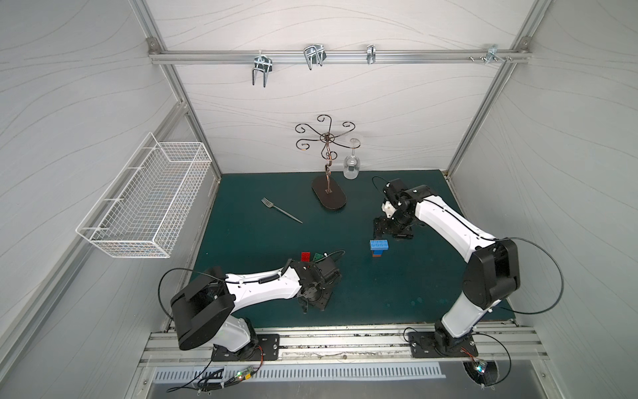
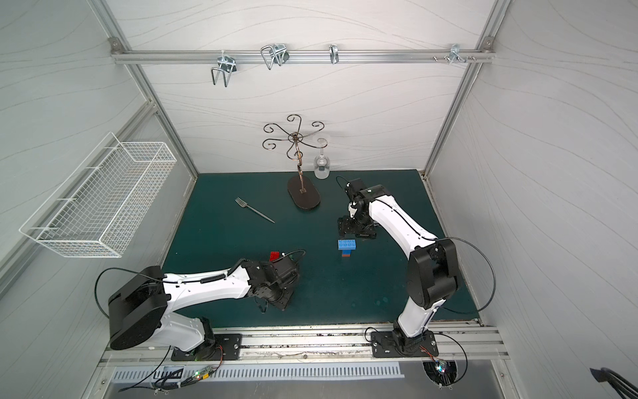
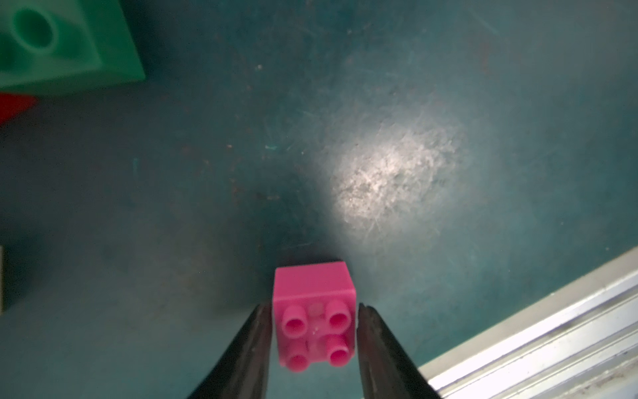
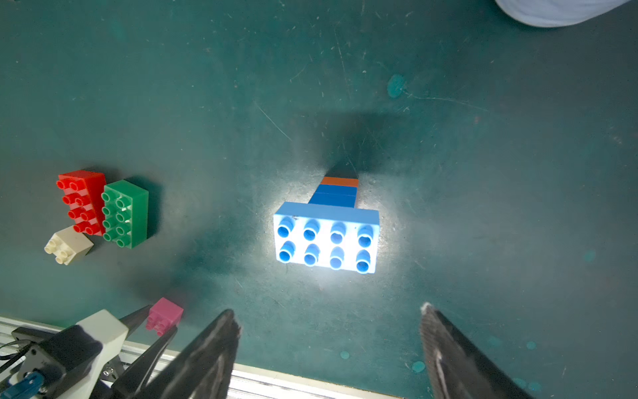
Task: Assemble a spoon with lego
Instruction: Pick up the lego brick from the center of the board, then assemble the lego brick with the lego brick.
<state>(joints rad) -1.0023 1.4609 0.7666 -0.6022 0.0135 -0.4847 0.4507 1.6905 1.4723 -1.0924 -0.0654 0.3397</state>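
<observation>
On your left, the left gripper (image 3: pixel 314 305) is pinching the pink brick (image 3: pixel 316 286) between its narrowed tips, studs facing the wrist camera, down by the green mat (image 3: pixel 379 103) near the front rail (image 3: pixel 535 328). Just beyond it, the red brick (image 1: pixel 305 256) and green brick (image 1: pixel 319 256) are lying side by side, touching, with the white brick (image 4: pixel 68 245) sitting at the red one's end. Toward the middle, the partly built spoon (image 1: pixel 379 247) is standing upright on the mat: orange lowest, blue above, the light blue long brick (image 4: pixel 326 238) on top. On your right, the right gripper (image 4: pixel 328 311) is hovering near it, jaws spread wide, gripping nothing.
</observation>
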